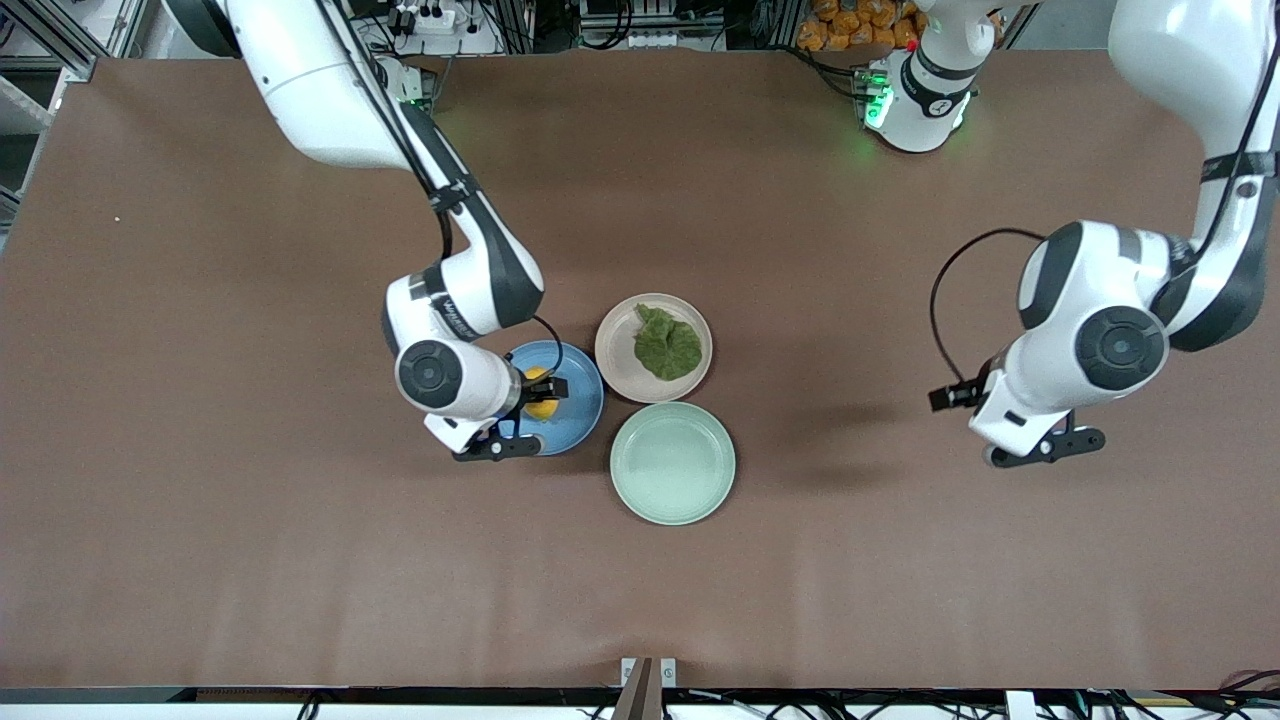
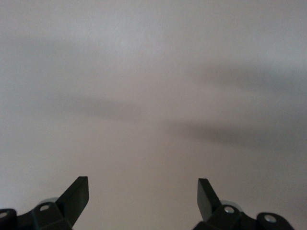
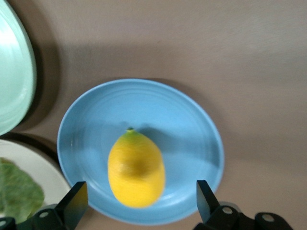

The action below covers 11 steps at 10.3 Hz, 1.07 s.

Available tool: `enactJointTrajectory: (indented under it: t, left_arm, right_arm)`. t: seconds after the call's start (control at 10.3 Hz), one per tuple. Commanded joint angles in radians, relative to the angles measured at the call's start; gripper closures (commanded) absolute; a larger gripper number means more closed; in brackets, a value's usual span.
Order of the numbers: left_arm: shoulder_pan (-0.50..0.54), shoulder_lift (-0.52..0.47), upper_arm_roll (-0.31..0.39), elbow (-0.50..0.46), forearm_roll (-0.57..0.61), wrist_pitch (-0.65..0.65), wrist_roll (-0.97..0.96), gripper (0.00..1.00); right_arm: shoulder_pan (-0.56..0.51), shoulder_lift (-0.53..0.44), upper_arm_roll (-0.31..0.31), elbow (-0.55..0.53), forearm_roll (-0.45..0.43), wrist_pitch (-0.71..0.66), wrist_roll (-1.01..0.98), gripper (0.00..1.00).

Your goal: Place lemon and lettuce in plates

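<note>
We log, near to far: mint-green plate (image 1: 672, 463), bare; blue plate (image 1: 578, 400) mid-table holding the lemon (image 3: 136, 168), our right gripper (image 3: 139, 200) over it, fingers spread, nothing held; beige-pink plate (image 1: 620, 350) holding the lettuce (image 1: 667, 343). Left gripper (image 2: 143, 194), in motion, is spread over bare table toward its end. We judge both placed; rise straight, avoiding the lemon.

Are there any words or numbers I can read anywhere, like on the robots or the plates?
Right arm: a line of light print on a dark band of its forearm, too small to read.
Blue plate, beige-pink plate, mint-green plate, lemon, lettuce: no writing.
Left arm: no lettering shows.
</note>
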Motion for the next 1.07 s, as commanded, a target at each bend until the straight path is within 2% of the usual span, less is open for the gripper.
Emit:
enactJointTrajectory:
  t: [0.0, 0.1, 0.19, 0.49, 0.78, 0.97]
  left_arm:
    - [-0.056, -0.194, 0.156, -0.190, -0.142, -0.056, 0.202, 0.00]
    - [-0.110, -0.254, 0.210, -0.250, -0.151, -0.067, 0.229, 0.00]
    - [-0.122, -0.311, 0.227, -0.284, -0.159, -0.069, 0.243, 0.00]
    - [-0.129, -0.459, 0.229, -0.270, -0.182, -0.082, 0.242, 0.00]
    - [-0.168, -0.467, 0.224, -0.128, -0.182, -0.095, 0.225, 0.00]
    - [-0.172, -0.441, 0.195, 0.017, -0.193, -0.218, 0.240, 0.00]
  right_arm:
    - [-0.092, -0.011, 0.010, 0.108, 0.021, -0.172, 0.005, 0.00]
    - [-0.147, -0.011, 0.012, 0.146, 0.018, -0.225, -0.001, 0.00]
    - [-0.191, -0.012, 0.004, 0.154, 0.007, -0.236, -0.014, 0.00]
    - [-0.345, -0.011, 0.002, 0.150, -0.045, -0.239, -0.193, 0.00]
    - [-0.426, -0.017, 0.002, 0.147, -0.105, -0.254, -0.207, 0.00]
    - [-0.449, -0.076, 0.002, 0.150, -0.169, -0.274, -0.204, 0.00]
